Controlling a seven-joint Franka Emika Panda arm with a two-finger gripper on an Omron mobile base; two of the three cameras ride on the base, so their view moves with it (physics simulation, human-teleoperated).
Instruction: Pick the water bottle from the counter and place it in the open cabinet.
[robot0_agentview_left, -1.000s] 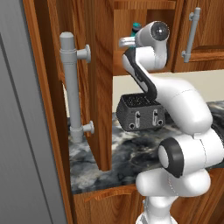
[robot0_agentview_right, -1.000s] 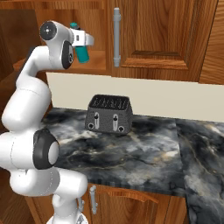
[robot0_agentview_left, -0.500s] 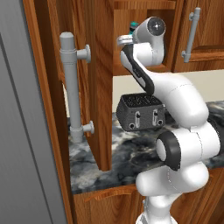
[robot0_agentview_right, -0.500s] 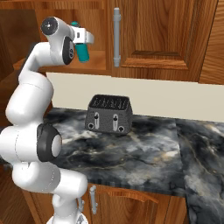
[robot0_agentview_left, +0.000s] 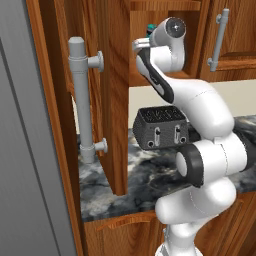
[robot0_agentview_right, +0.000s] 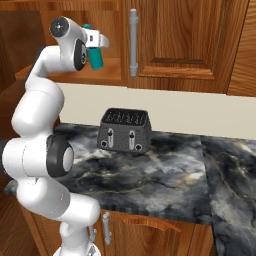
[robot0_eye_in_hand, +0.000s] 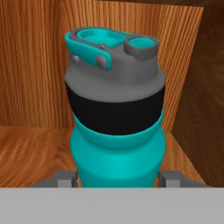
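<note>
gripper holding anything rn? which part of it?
Yes: the gripper holds the water bottle by its lower teal body, one finger on each side, below the black band. The bottle is upright, inside the open cabinet.

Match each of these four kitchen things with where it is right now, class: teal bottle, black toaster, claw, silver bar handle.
Things:
1. slim teal water bottle with grey cap
2. boxy black toaster
3. robot's two-finger claw
4. long silver bar handle

Places:
A. on the veined black marble top
B. shut around the bottle's lower body
C. upright inside the reddish-brown wooden wall cabinet
D. fixed to the closed cabinet door

Pairs: 1-C, 2-A, 3-B, 4-D
</note>
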